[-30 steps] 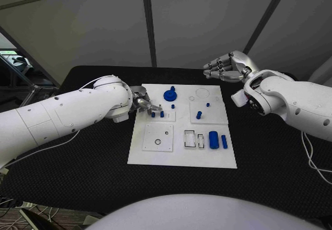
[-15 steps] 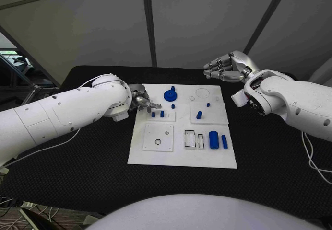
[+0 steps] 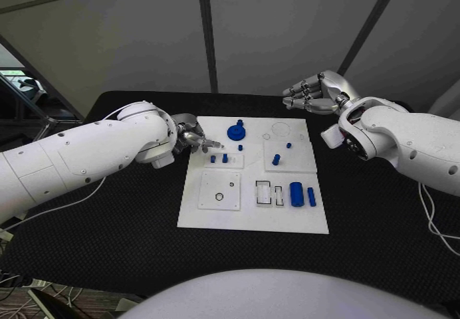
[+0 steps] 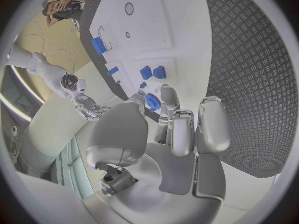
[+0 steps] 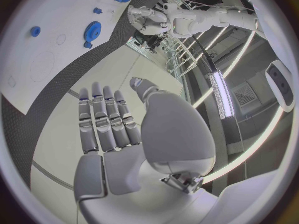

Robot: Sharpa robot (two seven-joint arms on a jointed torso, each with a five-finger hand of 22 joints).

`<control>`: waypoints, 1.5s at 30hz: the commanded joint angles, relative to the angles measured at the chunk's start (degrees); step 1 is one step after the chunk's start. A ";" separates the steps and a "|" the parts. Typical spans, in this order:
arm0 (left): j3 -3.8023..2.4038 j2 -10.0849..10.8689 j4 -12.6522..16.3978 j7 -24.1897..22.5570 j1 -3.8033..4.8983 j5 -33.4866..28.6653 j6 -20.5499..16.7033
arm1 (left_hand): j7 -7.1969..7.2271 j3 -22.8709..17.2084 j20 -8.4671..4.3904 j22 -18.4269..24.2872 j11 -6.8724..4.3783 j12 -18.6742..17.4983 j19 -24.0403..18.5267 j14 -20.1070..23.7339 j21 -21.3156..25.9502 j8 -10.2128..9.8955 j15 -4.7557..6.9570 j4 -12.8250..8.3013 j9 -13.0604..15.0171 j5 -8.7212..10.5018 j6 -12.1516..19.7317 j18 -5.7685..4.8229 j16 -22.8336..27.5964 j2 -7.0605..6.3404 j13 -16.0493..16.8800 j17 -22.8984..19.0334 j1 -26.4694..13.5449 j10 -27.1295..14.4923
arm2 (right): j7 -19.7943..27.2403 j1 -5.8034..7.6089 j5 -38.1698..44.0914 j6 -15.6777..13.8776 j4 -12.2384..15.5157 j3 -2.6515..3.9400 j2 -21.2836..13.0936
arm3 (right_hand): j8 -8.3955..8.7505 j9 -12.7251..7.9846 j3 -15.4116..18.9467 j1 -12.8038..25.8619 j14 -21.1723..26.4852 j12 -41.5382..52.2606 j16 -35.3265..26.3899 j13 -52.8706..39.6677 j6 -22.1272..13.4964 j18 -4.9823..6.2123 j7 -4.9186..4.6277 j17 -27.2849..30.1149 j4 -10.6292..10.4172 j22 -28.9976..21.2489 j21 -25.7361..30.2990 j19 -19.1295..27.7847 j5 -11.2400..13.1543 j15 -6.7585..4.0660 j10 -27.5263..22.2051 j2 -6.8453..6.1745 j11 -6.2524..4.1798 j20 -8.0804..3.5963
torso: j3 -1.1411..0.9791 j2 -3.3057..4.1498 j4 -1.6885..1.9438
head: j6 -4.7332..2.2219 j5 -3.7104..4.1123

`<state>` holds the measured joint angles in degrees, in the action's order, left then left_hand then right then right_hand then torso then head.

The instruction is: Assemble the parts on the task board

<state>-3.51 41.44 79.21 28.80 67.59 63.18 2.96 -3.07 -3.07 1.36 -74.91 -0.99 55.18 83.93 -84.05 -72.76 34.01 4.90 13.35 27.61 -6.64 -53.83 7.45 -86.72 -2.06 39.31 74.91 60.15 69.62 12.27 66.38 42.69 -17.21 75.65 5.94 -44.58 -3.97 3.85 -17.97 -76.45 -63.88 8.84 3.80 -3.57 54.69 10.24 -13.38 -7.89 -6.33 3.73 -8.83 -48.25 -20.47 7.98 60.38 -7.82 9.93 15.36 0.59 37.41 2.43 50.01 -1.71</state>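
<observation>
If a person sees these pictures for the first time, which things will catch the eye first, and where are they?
First comes the white task board in the middle of the black table, dotted with small blue parts, the largest being a blue cylinder near its near right corner. Next, the left hand reaches over the board's far left corner beside two small blue pegs. The right hand hangs beyond the board's far right corner, holding nothing.

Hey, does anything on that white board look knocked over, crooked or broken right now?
Nothing stands out. The white board lies flat and square on the table, the blue pieces sit tidily on it, and no damage shows.
</observation>
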 commanded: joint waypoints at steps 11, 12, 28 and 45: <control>0.02 1.76 3.68 -0.66 -2.17 -2.42 -1.56 | -0.19 0.88 0.55 -3.84 0.17 -0.62 0.18 -4.67 0.34 -0.63 -0.64 -0.19 -0.28 -0.72 0.35 -3.64 0.29 0.08 -0.67 11.06 1.45 -0.78 | 0.18 0.08 0.06 0.34 -0.16 0.04 0.04 | 0.19 0.02 0.29 -0.09 0.40 0.19 -0.09 -0.01 -0.16 0.40 -0.04 0.06 0.08 0.00 0.23 -0.39 -0.20 -0.06 -0.19 0.55 0.00 -0.15 | 0.05 -0.02 -0.10 | -0.01 -0.54; 0.02 1.69 3.65 -0.60 -2.22 -2.33 -1.45 | -0.19 0.88 0.55 -3.84 0.17 -0.62 0.18 -4.67 0.34 -0.63 -0.64 -0.19 -0.28 -0.72 0.35 -3.64 0.29 0.08 -0.67 11.06 1.45 -0.78 | 0.18 0.08 0.06 0.34 -0.17 0.04 0.06 | 0.19 0.02 0.29 -0.09 0.40 0.19 -0.09 -0.01 -0.16 0.40 -0.04 0.06 0.08 0.00 0.23 -0.39 -0.20 -0.06 -0.19 0.55 0.00 -0.15 | 0.02 0.01 -0.12 | -0.01 -0.57; 0.01 0.42 1.78 0.02 -2.39 -0.24 -0.95 | -0.25 1.17 0.65 -3.87 0.23 -0.65 0.22 -4.69 0.39 -0.87 -0.71 -0.46 -0.46 -0.97 0.29 -3.63 0.28 0.56 -0.82 11.06 2.52 -0.92 | 0.19 0.08 0.06 0.42 -0.36 0.03 0.30 | 0.19 0.02 0.29 -0.09 0.40 0.19 -0.09 -0.01 -0.16 0.40 -0.04 0.06 0.08 0.00 0.23 -0.39 -0.20 -0.06 -0.19 0.55 0.00 -0.15 | 0.05 0.09 -0.15 | -0.01 -0.47; -0.01 -0.14 0.64 0.58 -2.37 0.63 1.02 | -0.23 1.32 0.69 -4.04 0.23 -0.60 0.34 -4.77 0.22 -0.96 -0.72 -0.93 -0.55 -1.09 0.04 -3.67 0.11 1.08 -0.88 11.26 3.82 -1.00 | 0.20 0.07 0.06 0.49 -0.50 0.03 0.43 | 0.18 0.03 0.32 -0.07 0.40 0.22 -0.08 -0.02 -0.16 0.40 -0.04 0.11 0.03 0.00 0.33 -0.44 -0.25 -0.06 -0.20 0.64 0.00 -0.14 | 0.01 0.03 -0.16 | -0.01 -0.35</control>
<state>-3.48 41.42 79.81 29.19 65.14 63.19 3.02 -3.07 -1.92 1.76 -74.91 -0.78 54.80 83.93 -84.05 -72.68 33.28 4.50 12.51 27.14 -7.51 -53.84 7.44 -86.72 -0.97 38.41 74.91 63.58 69.02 12.18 66.36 42.69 -17.09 75.15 5.94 -44.20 -3.98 3.85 -17.97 -76.45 -63.88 8.84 3.80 -3.57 54.69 10.24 -13.38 -7.85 -6.33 3.73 -8.83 -48.25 -20.47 7.98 60.38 -7.82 9.93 15.35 0.64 37.44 2.30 50.01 -1.99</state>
